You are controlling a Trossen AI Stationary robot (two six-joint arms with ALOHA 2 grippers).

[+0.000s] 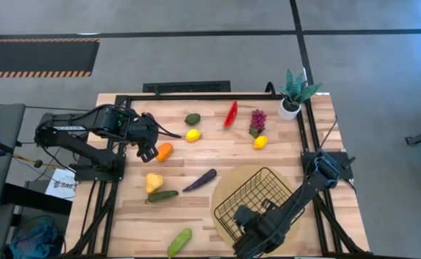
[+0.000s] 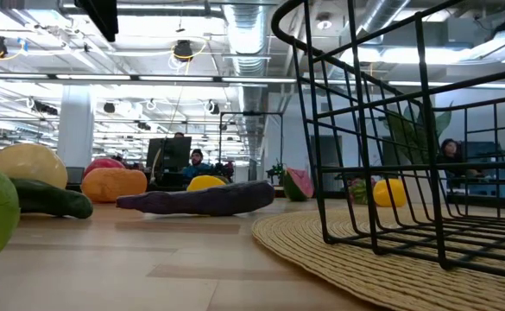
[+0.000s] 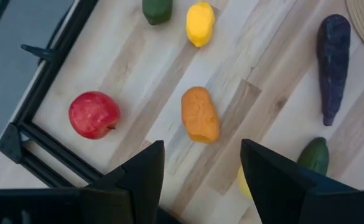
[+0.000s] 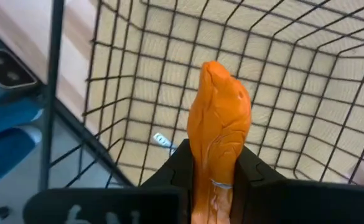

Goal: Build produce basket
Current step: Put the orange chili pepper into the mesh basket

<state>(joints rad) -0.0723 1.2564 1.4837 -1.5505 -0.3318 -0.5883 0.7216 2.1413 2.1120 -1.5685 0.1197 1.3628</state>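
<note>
The black wire basket stands on a round tan mat at the near right. My right gripper hangs over the basket's opening, shut on an orange carrot. My left gripper is open above the table's left side, over a sweet potato and touching nothing. A red apple, a lemon, an avocado and an aubergine lie on the wood around it. My right gripper pinches the carrot between its two fingers by its narrower end. The fingers point down and the carrot lies along them, its thicker end reaching past the fingertips toward the basket's floor. The carrot hangs clear of the wire.
A pear, a cucumber and a second cucumber lie near the front left. A watermelon slice, grapes and another lemon lie toward the far side, beside a potted plant.
</note>
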